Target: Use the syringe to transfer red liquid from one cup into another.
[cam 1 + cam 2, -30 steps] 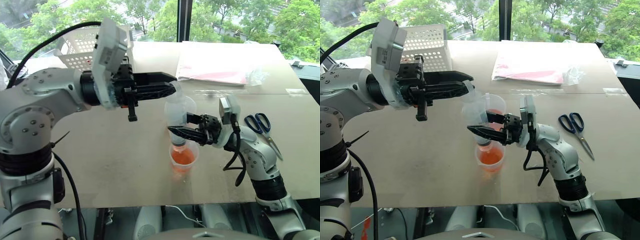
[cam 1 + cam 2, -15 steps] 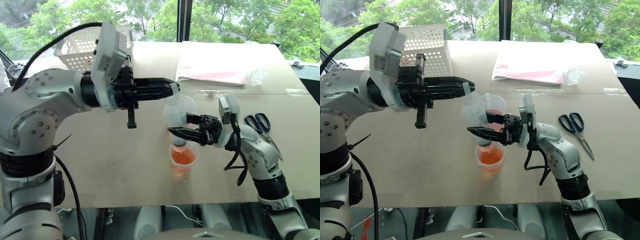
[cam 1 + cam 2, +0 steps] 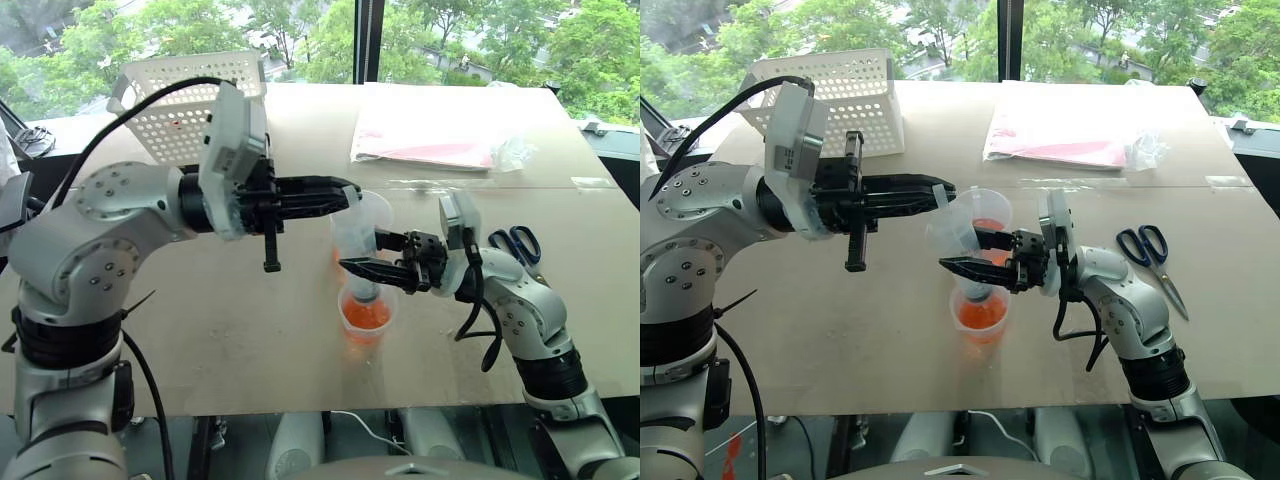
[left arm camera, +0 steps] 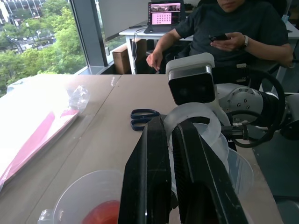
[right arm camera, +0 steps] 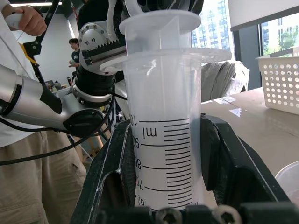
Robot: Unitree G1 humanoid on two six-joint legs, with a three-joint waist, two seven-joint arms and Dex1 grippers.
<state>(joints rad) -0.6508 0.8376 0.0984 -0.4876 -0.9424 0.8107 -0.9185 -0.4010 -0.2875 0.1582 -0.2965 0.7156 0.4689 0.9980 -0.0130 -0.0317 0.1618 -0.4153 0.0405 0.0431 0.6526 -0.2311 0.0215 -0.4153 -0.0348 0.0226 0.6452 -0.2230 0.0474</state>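
**Inspector:** Now, the head views first. Where does the syringe stand?

**Assistant:** The syringe (image 3: 358,240) is upright at the centre of the worktop (image 3: 250,330), its tip down in the smaller cup (image 3: 366,318), which holds red liquid (image 3: 365,316). The spouted cup (image 3: 985,215) sits just behind, at twelve o'clock of the small one, with some red liquid in it. The right gripper (image 3: 362,252) has its jaws clamped on the barrel from three o'clock. The left gripper (image 3: 340,192) comes in from nine o'clock, jaws closed at the plunger top. Scissors (image 3: 520,250) lie well apart at three o'clock, a white basket (image 3: 170,95) at ten o'clock.

**Inspector:** Left wrist view?

**Assistant:** Its fingers (image 4: 149,186) lie pressed together beside the plunger's white disc, the spouted cup below them. A person sits at a desk in the background.

**Inspector:** Right wrist view?

**Assistant:** The jaws grasp the scaled barrel; the plunger sits nearly home against the flange.

**Inspector:** Step in hand?

**Assistant:** In my judgement, discharge into the smaller cup, near its end. Next calls for a steady final press, then lifting the tip straight out without tipping the cup.
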